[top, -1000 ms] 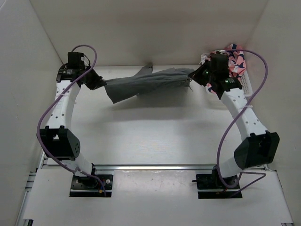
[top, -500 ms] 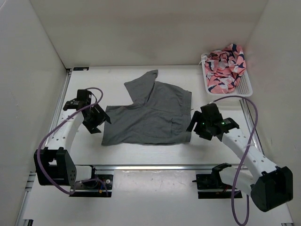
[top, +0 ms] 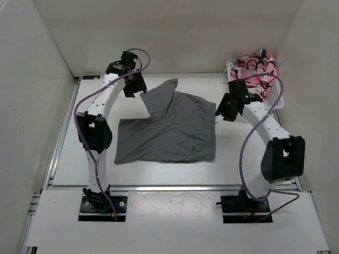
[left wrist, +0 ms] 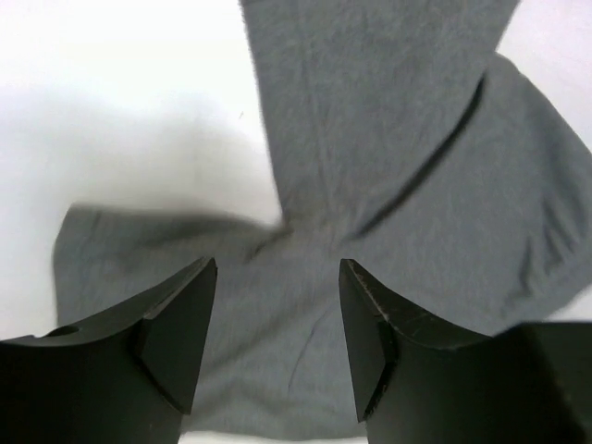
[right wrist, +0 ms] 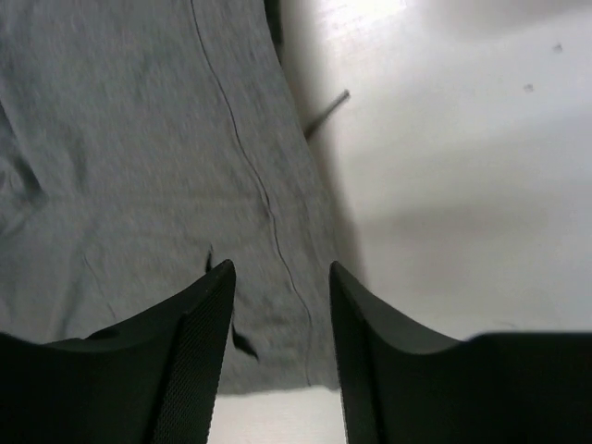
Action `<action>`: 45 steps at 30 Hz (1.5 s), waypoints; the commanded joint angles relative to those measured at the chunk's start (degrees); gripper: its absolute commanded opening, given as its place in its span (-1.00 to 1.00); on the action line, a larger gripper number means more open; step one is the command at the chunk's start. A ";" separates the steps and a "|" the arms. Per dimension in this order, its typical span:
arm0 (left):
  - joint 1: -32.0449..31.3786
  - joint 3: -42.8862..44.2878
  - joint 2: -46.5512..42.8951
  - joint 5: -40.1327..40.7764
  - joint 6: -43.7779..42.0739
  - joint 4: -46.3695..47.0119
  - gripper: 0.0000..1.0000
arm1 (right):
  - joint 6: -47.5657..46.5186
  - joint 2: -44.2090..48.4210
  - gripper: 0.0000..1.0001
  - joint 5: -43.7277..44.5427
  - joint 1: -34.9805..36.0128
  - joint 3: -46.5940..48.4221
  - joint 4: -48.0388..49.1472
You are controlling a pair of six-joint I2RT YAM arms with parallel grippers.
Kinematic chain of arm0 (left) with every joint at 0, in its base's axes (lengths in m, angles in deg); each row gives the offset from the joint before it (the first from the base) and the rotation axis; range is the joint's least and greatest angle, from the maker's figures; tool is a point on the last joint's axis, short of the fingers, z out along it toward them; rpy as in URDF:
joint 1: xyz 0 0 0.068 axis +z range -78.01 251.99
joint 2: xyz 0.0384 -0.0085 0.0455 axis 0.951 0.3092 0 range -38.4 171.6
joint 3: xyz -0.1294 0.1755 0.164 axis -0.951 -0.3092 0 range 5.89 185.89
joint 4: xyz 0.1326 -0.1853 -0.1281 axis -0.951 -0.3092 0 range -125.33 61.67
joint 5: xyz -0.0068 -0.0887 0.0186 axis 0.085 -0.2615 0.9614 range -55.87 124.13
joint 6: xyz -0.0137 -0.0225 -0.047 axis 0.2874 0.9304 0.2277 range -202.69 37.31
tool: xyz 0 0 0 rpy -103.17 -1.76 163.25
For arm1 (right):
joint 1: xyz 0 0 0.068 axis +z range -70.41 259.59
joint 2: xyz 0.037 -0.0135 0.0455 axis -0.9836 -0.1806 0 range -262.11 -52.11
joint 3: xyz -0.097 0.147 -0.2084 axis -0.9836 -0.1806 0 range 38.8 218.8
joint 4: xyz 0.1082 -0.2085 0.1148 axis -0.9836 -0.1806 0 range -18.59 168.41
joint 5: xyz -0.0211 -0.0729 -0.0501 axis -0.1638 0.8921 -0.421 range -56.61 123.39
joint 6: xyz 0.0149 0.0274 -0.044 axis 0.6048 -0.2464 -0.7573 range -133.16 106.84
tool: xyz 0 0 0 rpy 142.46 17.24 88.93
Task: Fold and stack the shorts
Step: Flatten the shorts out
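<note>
The grey shorts (top: 168, 131) lie spread flat on the white table, one leg folded up toward the back (top: 161, 95). My left gripper (top: 136, 90) hovers open at the far left of that leg; in the left wrist view its fingers (left wrist: 277, 277) stand apart over grey fabric (left wrist: 398, 139), holding nothing. My right gripper (top: 221, 109) is open at the shorts' far right corner. In the right wrist view its jaws (right wrist: 282, 277) straddle the hemmed right edge of the shorts (right wrist: 120, 139), with a drawstring end (right wrist: 326, 113) poking out onto the table.
A white basket (top: 277, 98) holding pink patterned clothes (top: 255, 73) stands at the back right, just behind the right arm. White walls close in the table on the left, back and right. Metal rails run along the near edge.
A second ago both grippers held the shorts stretched up at the back. They let go, the shorts dropped flat, and both arms have come back to the shorts' far corners with open jaws.
</note>
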 commanded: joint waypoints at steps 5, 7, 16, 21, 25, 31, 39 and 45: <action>-1.71 23.03 20.02 3.17 -3.53 -6.80 0.46 | -3.72 -18.18 0.03 1.70 -0.74 18.93 -0.38; -1.71 24.80 22.06 3.17 -3.53 -4.17 0.50 | -3.72 -24.51 0.20 1.70 -0.74 22.74 -1.43; -1.71 31.57 32.26 1.94 -4.06 1.81 0.58 | -4.24 -41.04 0.40 3.99 -0.21 40.24 -4.86; -1.71 34.38 36.29 -0.43 -2.65 3.76 0.65 | -4.77 -45.79 0.34 3.99 -0.21 43.23 -5.57; -0.57 34.91 38.41 -2.98 -2.13 4.37 0.61 | -4.77 -46.59 0.15 3.99 -0.21 43.76 -5.57; 2.07 32.63 38.42 -5.18 -2.13 4.37 -0.36 | -4.77 -45.98 -0.49 4.61 -0.21 43.76 -5.57; 6.11 19.47 24.99 2.28 -1.07 4.90 -0.80 | -4.24 -45.36 -1.00 6.19 -0.21 43.76 -5.57; 8.22 4.72 14.44 7.29 -1.07 4.90 -0.80 | -3.72 -44.31 -1.00 6.19 -0.21 42.71 -5.57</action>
